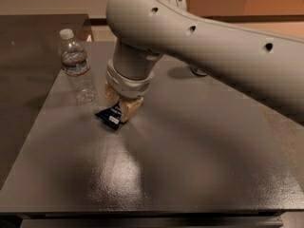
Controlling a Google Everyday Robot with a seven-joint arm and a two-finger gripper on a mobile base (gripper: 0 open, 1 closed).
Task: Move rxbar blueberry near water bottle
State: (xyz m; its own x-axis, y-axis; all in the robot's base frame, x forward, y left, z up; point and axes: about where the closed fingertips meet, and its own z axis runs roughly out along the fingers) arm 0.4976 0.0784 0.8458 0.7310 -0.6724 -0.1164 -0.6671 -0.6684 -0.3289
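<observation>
The rxbar blueberry is a dark navy wrapper with a small white label, only its lower end showing under the gripper. The gripper, with tan fingers below the big white arm, is opening to let go of the bar just over the grey table. The water bottle, clear with a white cap and a blue-and-red label, stands upright on the table's left part, a short way left of the gripper and bar.
The white arm crosses the upper right of the view and hides the table's far middle. A round base of some object shows just under the arm. A darker table adjoins on the left.
</observation>
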